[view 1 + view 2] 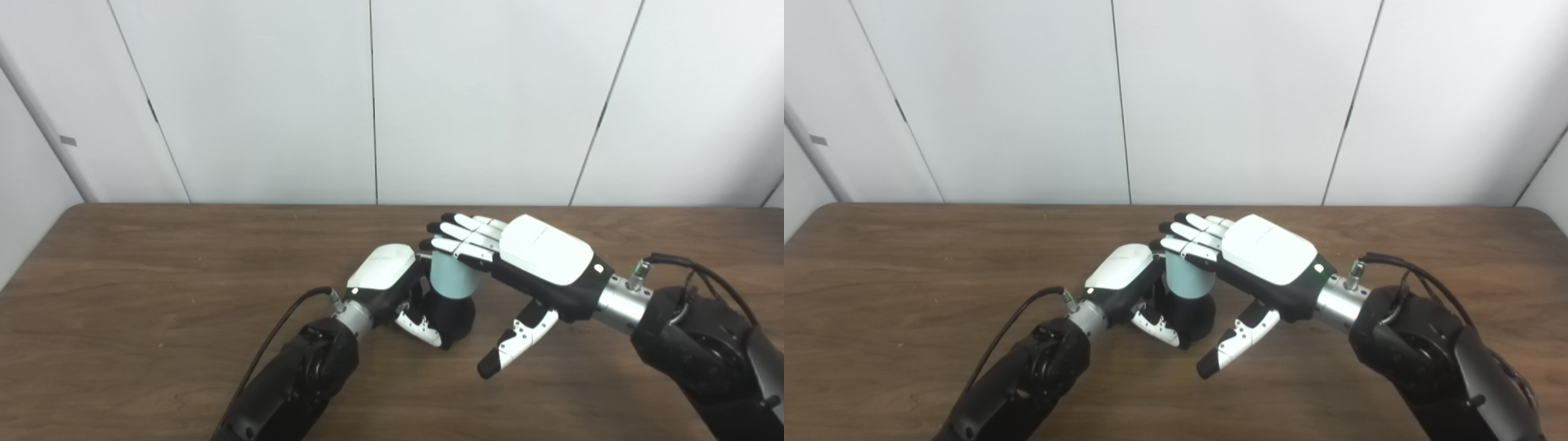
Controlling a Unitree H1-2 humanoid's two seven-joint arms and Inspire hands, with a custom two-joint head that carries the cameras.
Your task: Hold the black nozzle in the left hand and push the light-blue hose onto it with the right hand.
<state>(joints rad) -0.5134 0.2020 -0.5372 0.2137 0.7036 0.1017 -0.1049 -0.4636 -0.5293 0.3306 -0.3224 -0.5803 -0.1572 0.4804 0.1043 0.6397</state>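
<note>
1. Behind everything, along the far side, a wall of white panels stood, with a pale bar slanting down its left part.
2. Below the wall, the brown wood-grain tabletop filled the scene from left to right, with both arms reaching over it from the near edge.
3. On the right, the right hand lay palm down with its fingers stretched out flat and apart, their tips resting over the top of the light-blue hose; the thumb pointed down and to the near left, clear of everything. This hand grasped nothing.
4. Left of centre, the left hand was wrapped around the black nozzle, its thumb curled across the near side of the dark body, so it was grasping the nozzle.
5. Near the middle of the tabletop, the black nozzle stood upright between the two hands, its rounded base low by the wood.
6. Directly on top of the nozzle, the light-blue hose rose as a short upright cylinder, its lower end meeting the black body and its upper end hidden under the right hand's fingers.
7. A black cable looped from the left wrist back along the forearm.
</note>
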